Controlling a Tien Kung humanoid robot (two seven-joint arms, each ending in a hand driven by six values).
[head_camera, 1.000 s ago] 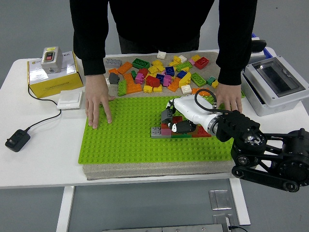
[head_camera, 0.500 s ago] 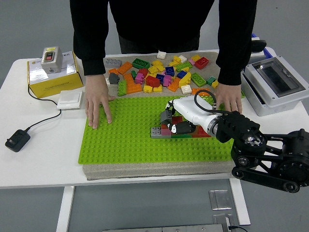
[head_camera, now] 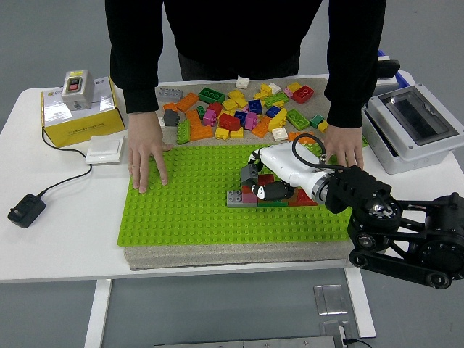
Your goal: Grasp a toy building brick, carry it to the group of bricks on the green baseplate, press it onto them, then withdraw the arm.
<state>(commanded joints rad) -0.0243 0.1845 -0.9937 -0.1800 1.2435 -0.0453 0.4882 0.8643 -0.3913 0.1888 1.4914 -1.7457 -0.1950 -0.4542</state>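
My right hand [head_camera: 270, 176] sits curled on a grey brick [head_camera: 249, 174] atop the brick group [head_camera: 270, 194], centre-right on the green baseplate [head_camera: 188, 210]; person's hands [head_camera: 146, 159] press its upper edge.

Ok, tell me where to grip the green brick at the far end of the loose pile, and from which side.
Take the green brick across its two long sides, coming from above. It lies flat, studs up, at the pile's far-left edge, with open mat behind it; neighbours crowd only its near side. This is a judgement from one view.
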